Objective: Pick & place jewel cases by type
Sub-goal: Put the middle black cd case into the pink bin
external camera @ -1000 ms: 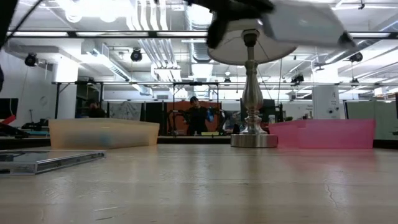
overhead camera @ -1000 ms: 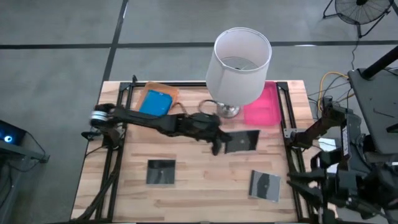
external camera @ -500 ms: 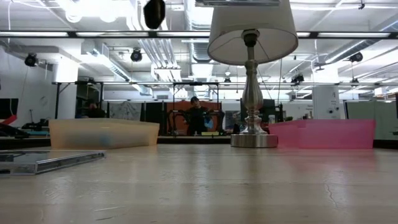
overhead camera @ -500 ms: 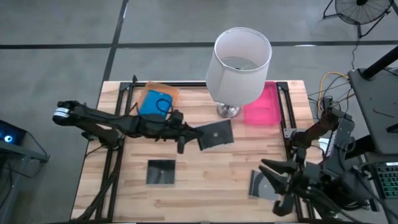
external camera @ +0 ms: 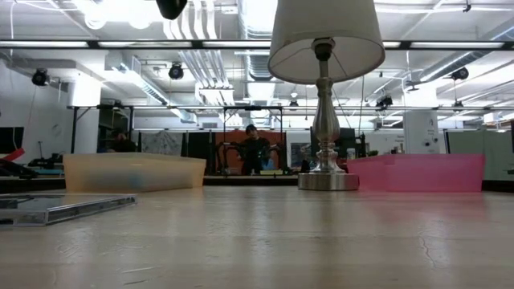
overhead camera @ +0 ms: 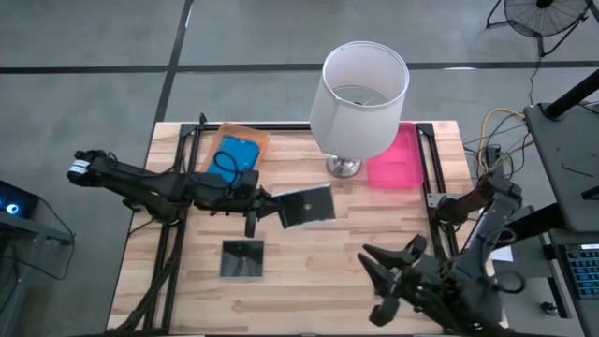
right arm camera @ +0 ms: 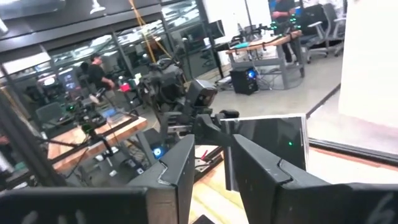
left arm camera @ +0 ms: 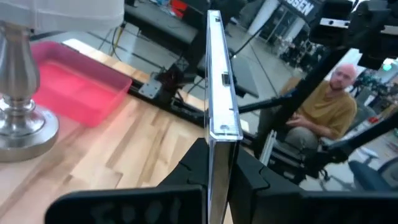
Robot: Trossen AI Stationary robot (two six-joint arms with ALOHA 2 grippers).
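Observation:
My left gripper (overhead camera: pixel 267 208) is over the middle of the table, shut on a dark grey jewel case (overhead camera: pixel 307 206), also seen edge-on in the left wrist view (left arm camera: pixel 214 74). My right gripper (overhead camera: pixel 374 270) hovers over the table's near right, open, with nothing between its fingers (right arm camera: pixel 211 162); it faces the held case (right arm camera: pixel 267 149). Another dark jewel case (overhead camera: pixel 242 259) lies flat on the table near the left (external camera: pixel 64 207). A bright blue jewel case (overhead camera: pixel 234 154) lies in the orange tray (overhead camera: pixel 251 137). My left gripper pinches the dark case between its two fingers at the edge nearest the arm (left arm camera: pixel 216 146), one finger on each flat face. The fingers come about level from the table's left. The case is lifted clear of the table, tilted, and sticks out toward the right.
A lamp (overhead camera: pixel 360 94) with a white shade stands at the far middle on its metal foot (external camera: pixel 328 178). The pink tray (overhead camera: pixel 393 161) sits at the far right. A dark frame (overhead camera: pixel 435 201) runs along the table's sides. A person (left arm camera: pixel 333 99) sits beyond the table.
My left gripper has drawn back toward the table's left edge with the dark case, which stays lifted clear. My right arm has swung in over the table's near right and now covers the spot where a dark case lay.

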